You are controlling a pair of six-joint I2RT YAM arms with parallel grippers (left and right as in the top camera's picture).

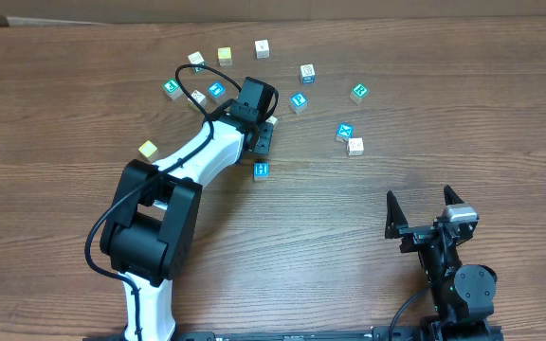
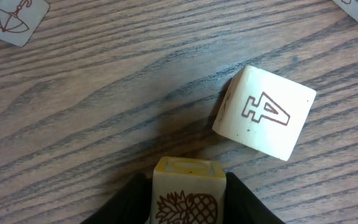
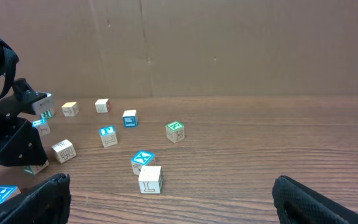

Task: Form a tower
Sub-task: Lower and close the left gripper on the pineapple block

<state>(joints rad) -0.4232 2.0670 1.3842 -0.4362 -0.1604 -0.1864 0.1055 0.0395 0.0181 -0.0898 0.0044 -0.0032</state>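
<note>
One wooden table (image 1: 45, 114) fills the overhead view, its far edge meeting a cardboard wall (image 3: 229, 43). The left arm (image 1: 192, 156) reaches diagonally into the cluster of cubes at far centre. The right gripper (image 1: 422, 204) sits near the front right with its jaws spread wide around nothing, well apart from every cube.

The left gripper (image 1: 263, 137) is closed narrowly on the pineapple cube (image 2: 188, 193): pale wood, a brown pineapple print on the face toward the camera, a yellow-outlined far face, and a dark finger (image 2: 120, 208) pressed to each side. It rests on the table. Where the tower stands I cannot tell; each cube that shows appears single.

A pale cube (image 2: 265, 112) with a brown outlined character lies tilted just beside the held one, apart from it. A blue cube (image 1: 261, 170) lies near the gripper on its front side, and a yellow cube (image 1: 148, 149) lies beside the arm. Bare wood runs along the left side and across the front centre.
</note>
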